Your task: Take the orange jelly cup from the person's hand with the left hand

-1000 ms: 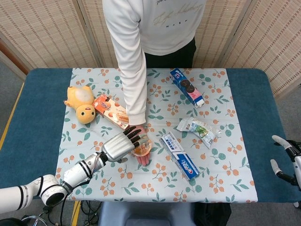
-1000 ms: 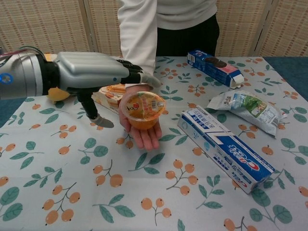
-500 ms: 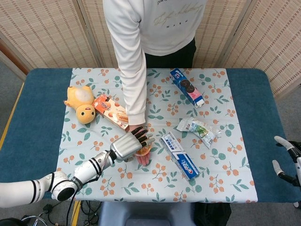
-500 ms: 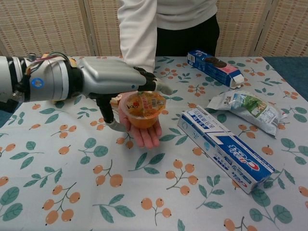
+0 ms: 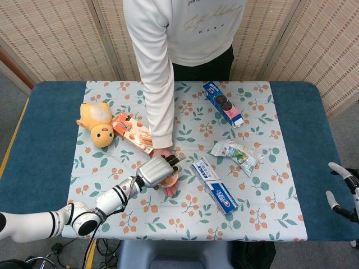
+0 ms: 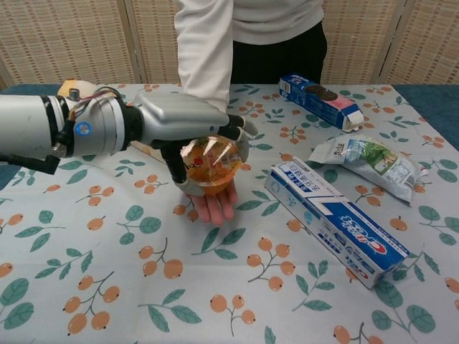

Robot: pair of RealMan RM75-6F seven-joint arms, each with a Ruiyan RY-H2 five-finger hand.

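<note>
The orange jelly cup (image 6: 210, 166) (image 5: 168, 180) sits on the person's upturned palm (image 6: 213, 206) above the middle of the tablecloth. My left hand (image 6: 179, 118) (image 5: 154, 171) comes in from the left and grips the cup: its fingers (image 6: 237, 134) curl over the far rim and its thumb (image 6: 179, 175) presses the near left side. The cup still touches the person's palm. My right hand (image 5: 341, 188) hangs at the far right edge of the head view with its fingers apart, holding nothing.
A blue toothpaste box (image 6: 333, 222) lies right of the palm. A snack bag (image 6: 369, 161) and a cookie box (image 6: 319, 100) lie further back right. A yellow plush toy (image 5: 96, 123) and an orange biscuit box (image 5: 132, 131) lie back left.
My left hand moved right over the person's palm, and its fingers and thumb closed around the jelly cup. The person's hand and my right hand stayed in place.
</note>
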